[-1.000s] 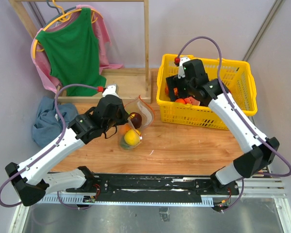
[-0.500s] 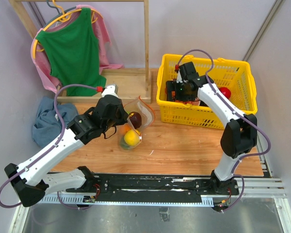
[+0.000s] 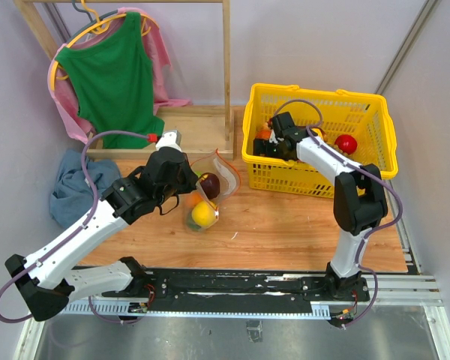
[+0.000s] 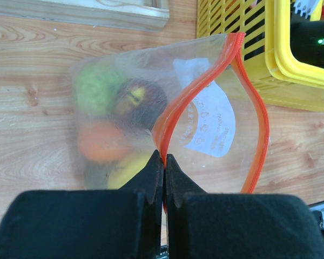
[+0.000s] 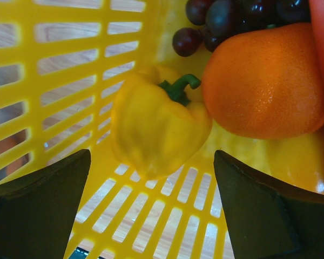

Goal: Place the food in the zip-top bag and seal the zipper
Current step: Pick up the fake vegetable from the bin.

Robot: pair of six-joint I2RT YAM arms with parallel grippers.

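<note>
**Fingers pinch the bag's lip on the left, spread wide over a pepper on the right**

From where I stand, the left fingers (image 4: 157, 167) are closed tight on the zipper (image 4: 175, 108). They pinch the near lip of the zip-top bag (image 4: 205, 124) and hold it up off the table (image 3: 285, 225). The bag's mouth gapes open, with the far run of the orange-red strip bowing out toward the yellow basket (image 3: 375, 142), just beside it. The bag sits on the table left of the basket, in front of the wooden rack.

Through the crinkled plastic I can make out a green piece (image 4: 97, 89), a dark purple one (image 4: 141, 100), an orange one (image 4: 97, 145) and something yellow (image 4: 124, 168), all bunched at the bottom.

Over on the right, the arm reaches down into the near-left corner of the basket. The right fingers (image 3: 270, 144) are spread wide, one on each side of a yellow pepper (image 5: 151, 129), and as far as I can see they are not touching it. The pepper lies on the basket floor against the lattice wall, green stem pointing up toward an orange (image 5: 264, 81) just beside it. A bunch of dark grapes (image 5: 227, 16) lies beyond those two. A red fruit (image 3: 346, 143) rests farther right in the basket, well apart from the fingers.
</note>
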